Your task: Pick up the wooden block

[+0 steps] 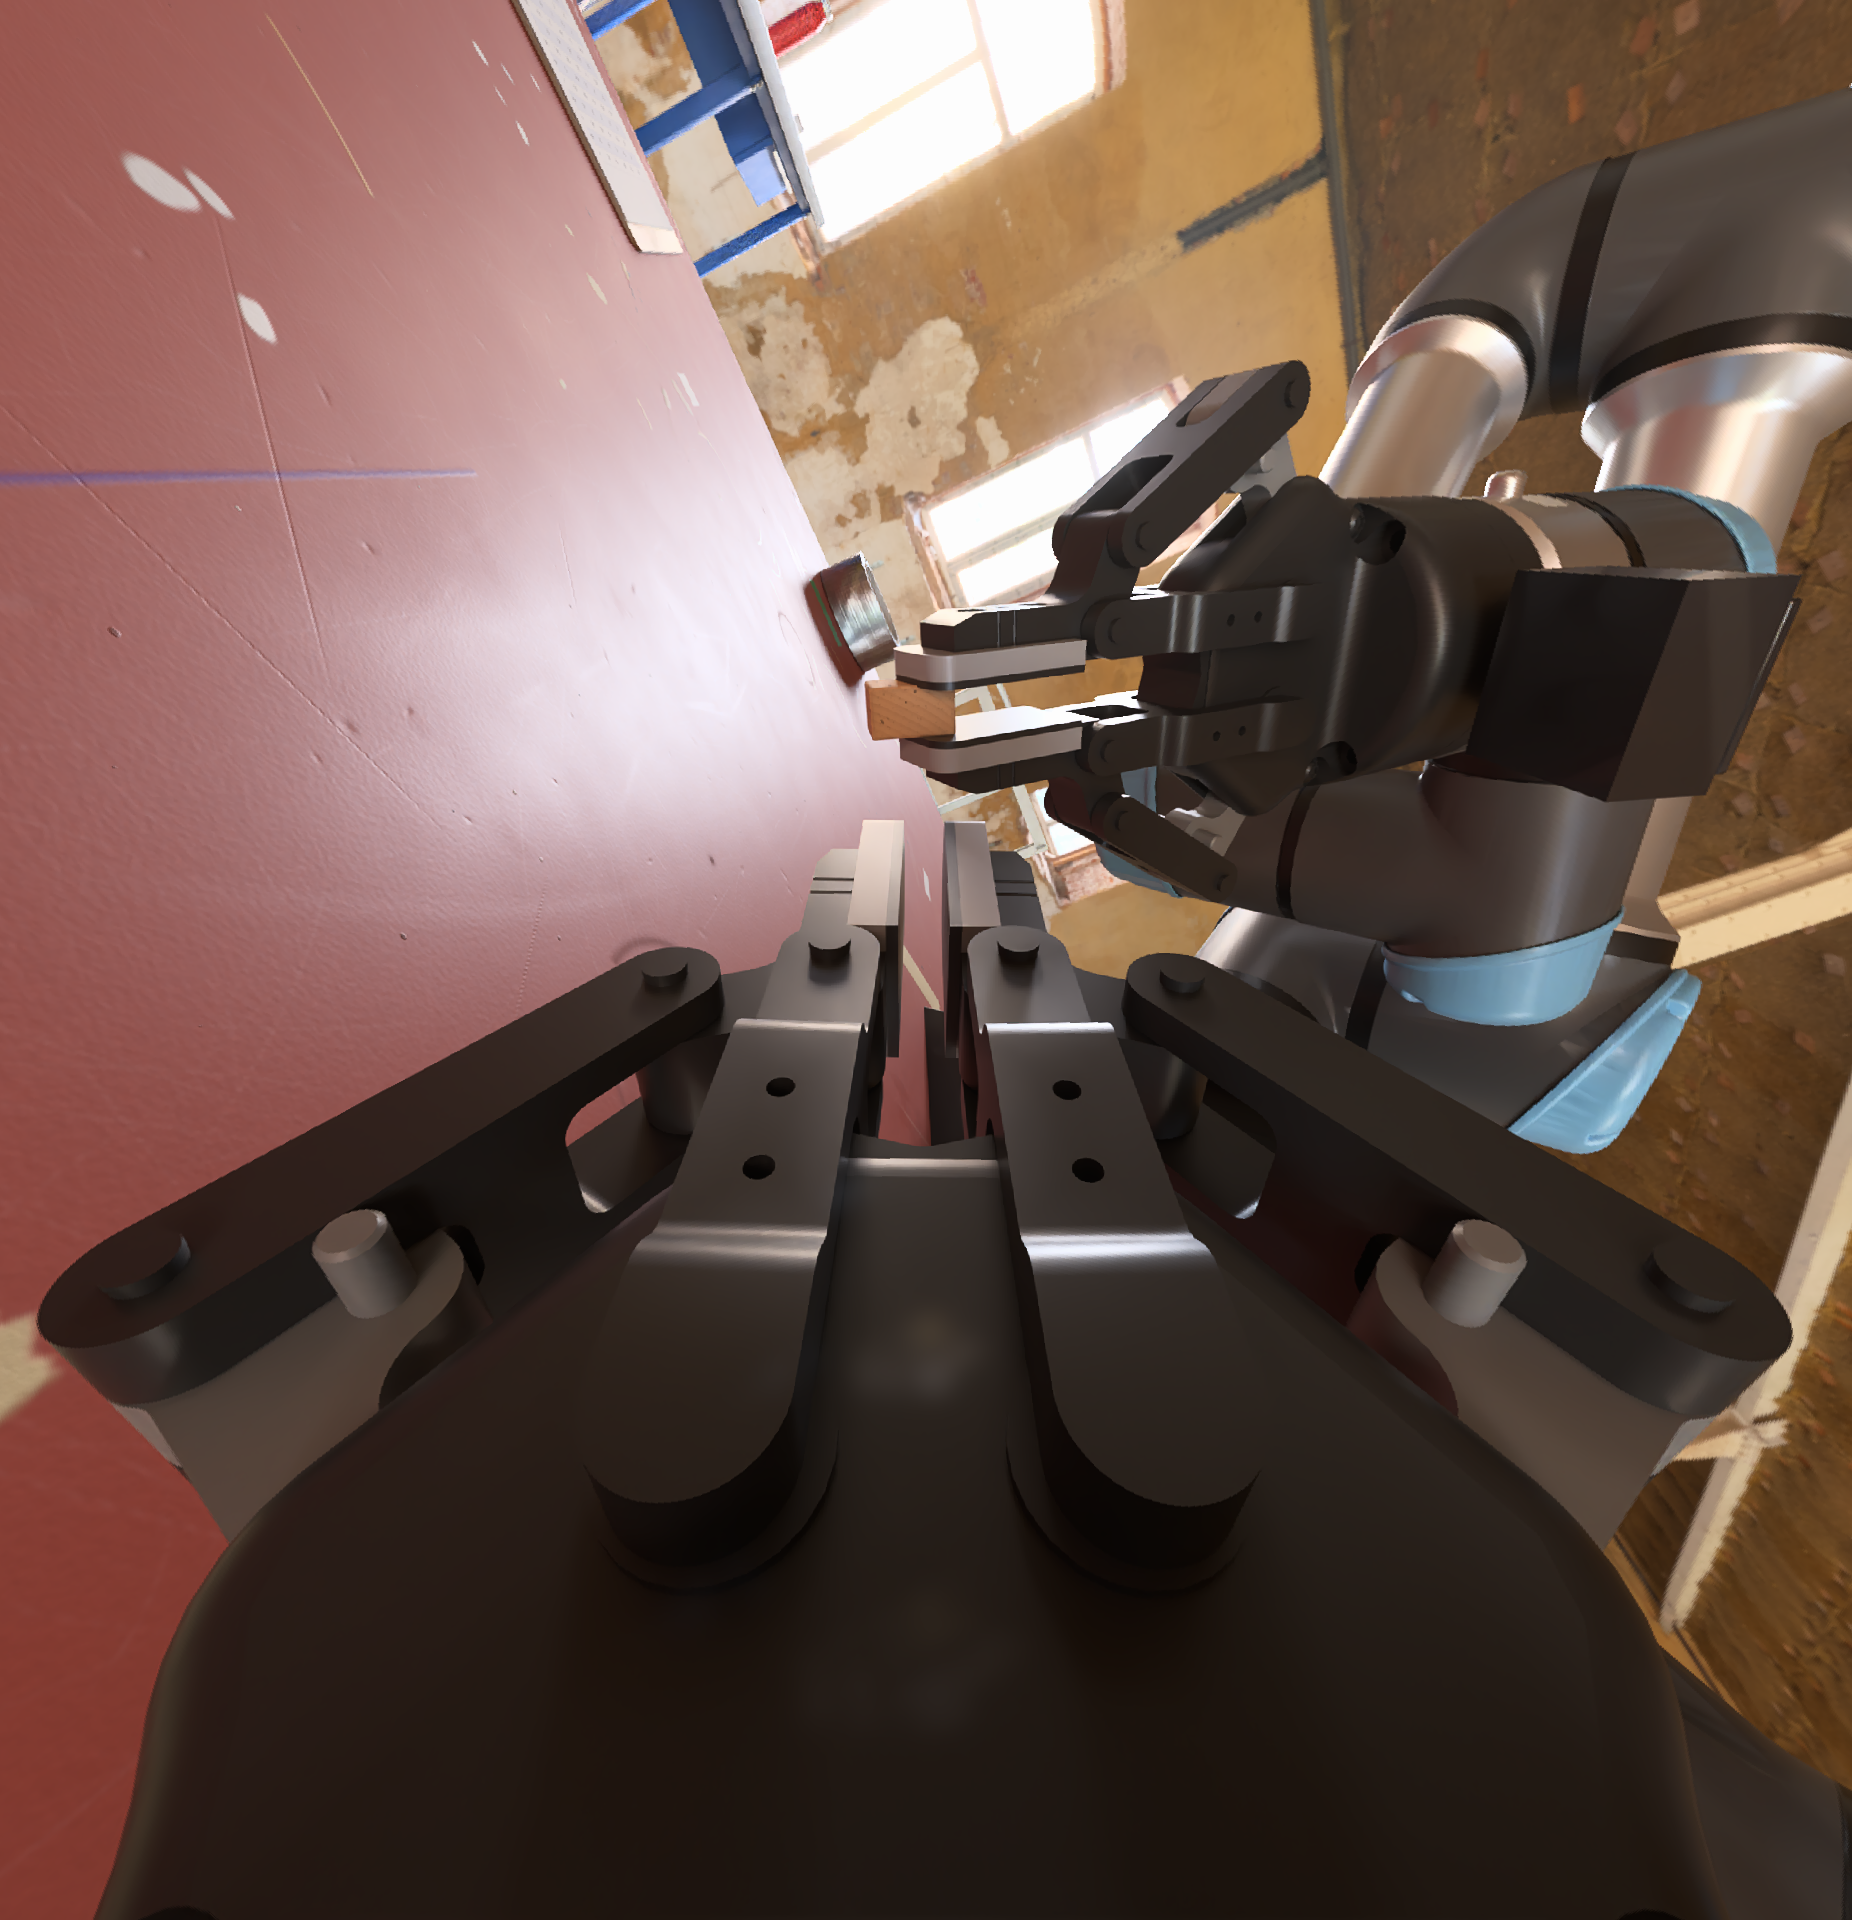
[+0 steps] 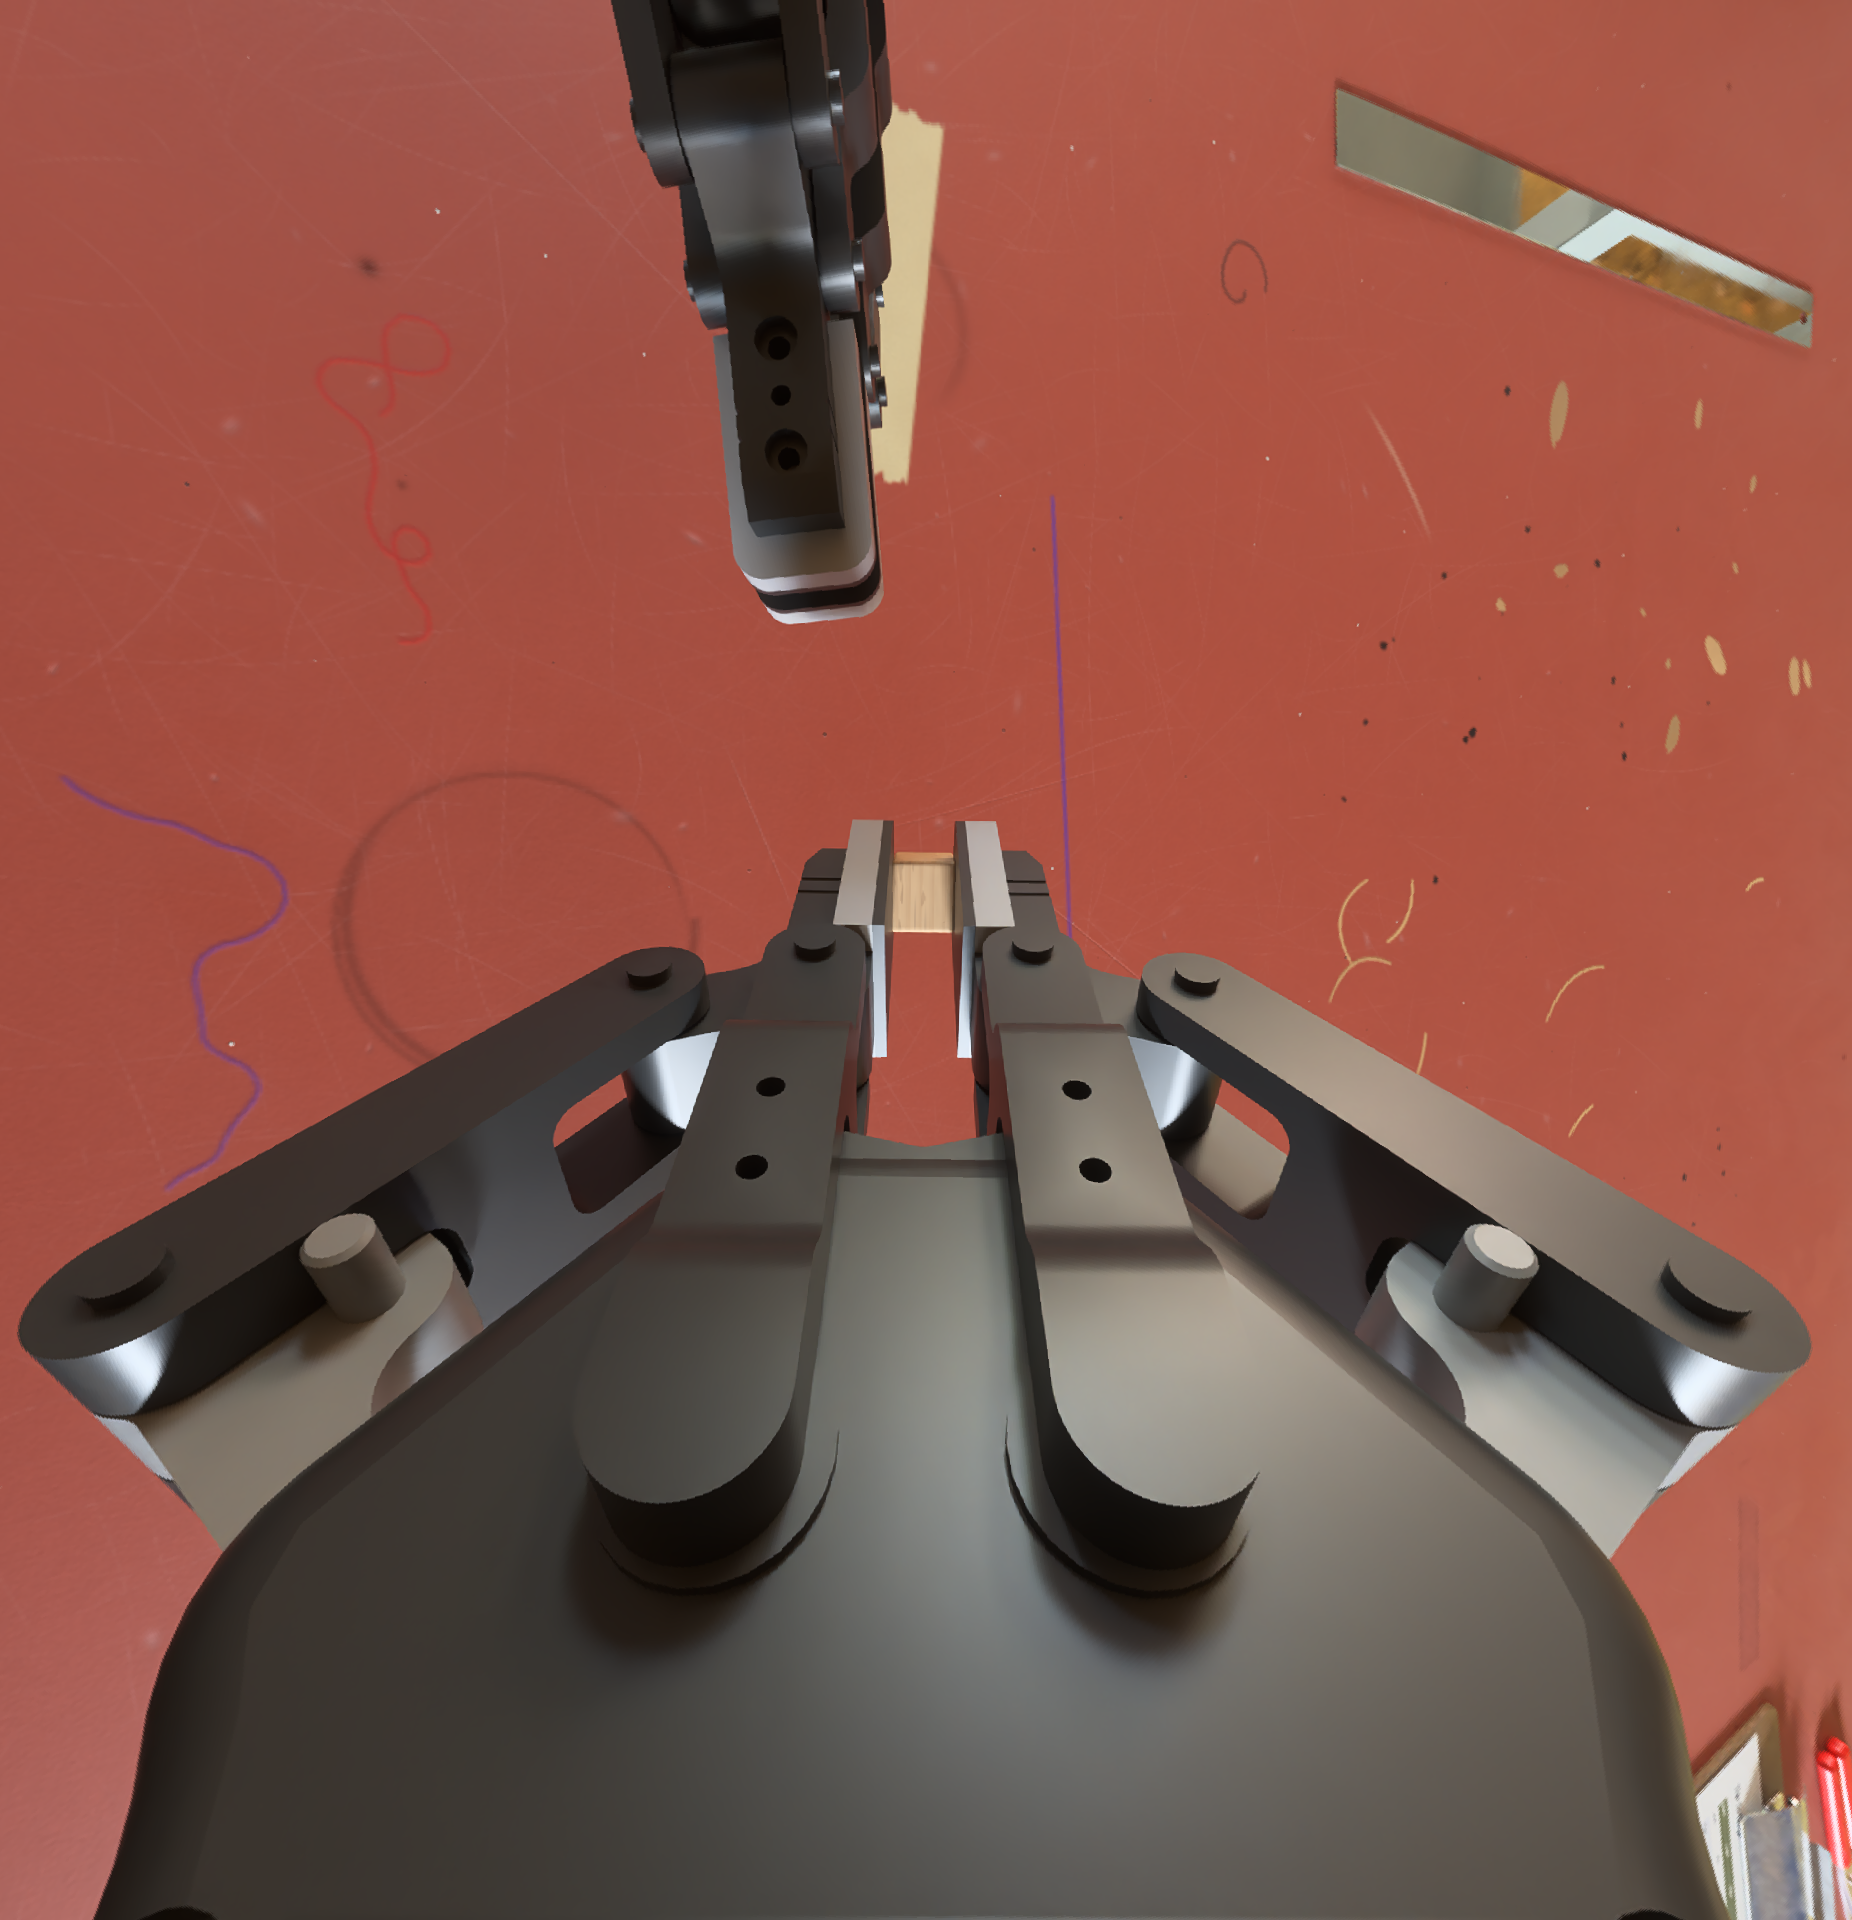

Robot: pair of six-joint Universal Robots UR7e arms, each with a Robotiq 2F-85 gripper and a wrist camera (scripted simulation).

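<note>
The right gripper (image 2: pixel 923 878) has its jaws closed on the block (image 2: pixel 921 896), small, stiff and likely light, held by opposite flat faces clear of the tabletop (image 1: pixel 330 623), while the left gripper (image 1: pixel 922 873) is nearly closed and empty.

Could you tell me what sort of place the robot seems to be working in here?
Probably a workshop in an old industrial building. The red tabletop is scratched, scribbled on and paint-flecked, the ochre wall has peeling plaster around big bright windows, and a blue metal frame stands beyond the table.
</note>
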